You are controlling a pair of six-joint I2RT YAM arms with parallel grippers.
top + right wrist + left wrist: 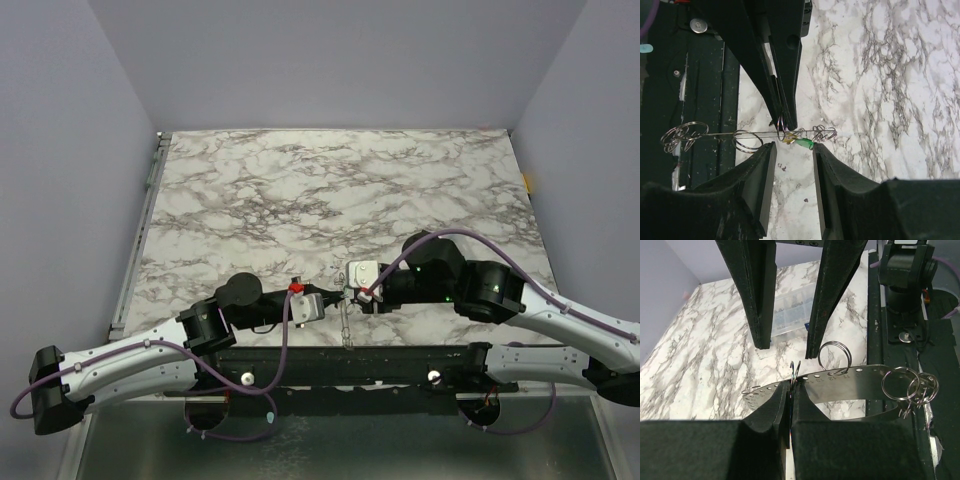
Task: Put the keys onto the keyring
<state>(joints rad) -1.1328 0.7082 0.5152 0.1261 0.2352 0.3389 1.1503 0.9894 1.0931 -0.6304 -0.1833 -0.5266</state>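
The keyring point(860, 377) is a flat grey metal hoop with numbered holes, carrying several small wire split rings point(910, 385). It hangs in the air between both grippers near the table's front edge point(346, 322). My left gripper point(791, 390) is shut on one thin split ring point(794, 371) threaded through the hoop. In the right wrist view the hoop point(720, 134) is edge-on, with the green key point(804, 144) and yellow key point(789, 140) hanging beside the left gripper point(785, 122). My right gripper point(793, 150) is open, its tips either side of these keys. The blue key is hidden.
A clear plastic compartment box point(790, 310) lies on the marble table point(330, 190) beyond the right gripper's fingers point(760, 295). The black base rail point(340, 362) and the right arm's base point(902, 285) run along the near edge. Grey walls enclose the table.
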